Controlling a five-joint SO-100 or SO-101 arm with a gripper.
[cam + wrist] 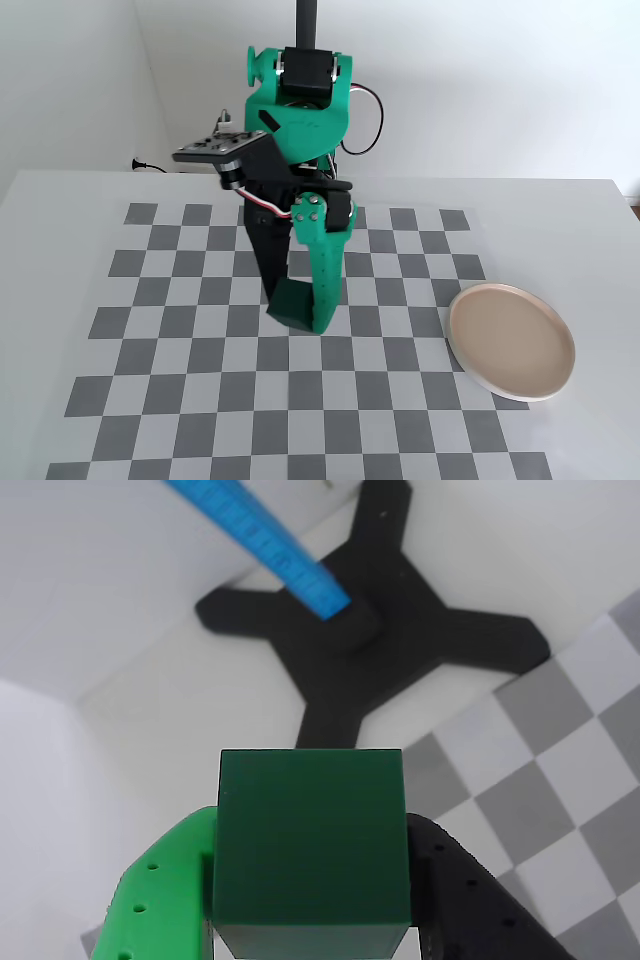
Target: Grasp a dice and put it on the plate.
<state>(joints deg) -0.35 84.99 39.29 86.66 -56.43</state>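
Observation:
In the wrist view the dice, a plain dark green cube, fills the space between my gripper's bright green finger on the left and black finger on the right. The gripper is shut on it. In the fixed view the gripper points down over the middle of the checkerboard with the dice at its tip. The dice is held clear of the board. The pale pinkish plate lies bare at the board's right edge, about three squares to the right of the gripper.
A grey-and-white checkerboard mat covers the white table. The wrist view shows a black cross-shaped stand foot and a blue ruler beyond the board. A black pole rises behind the arm's base.

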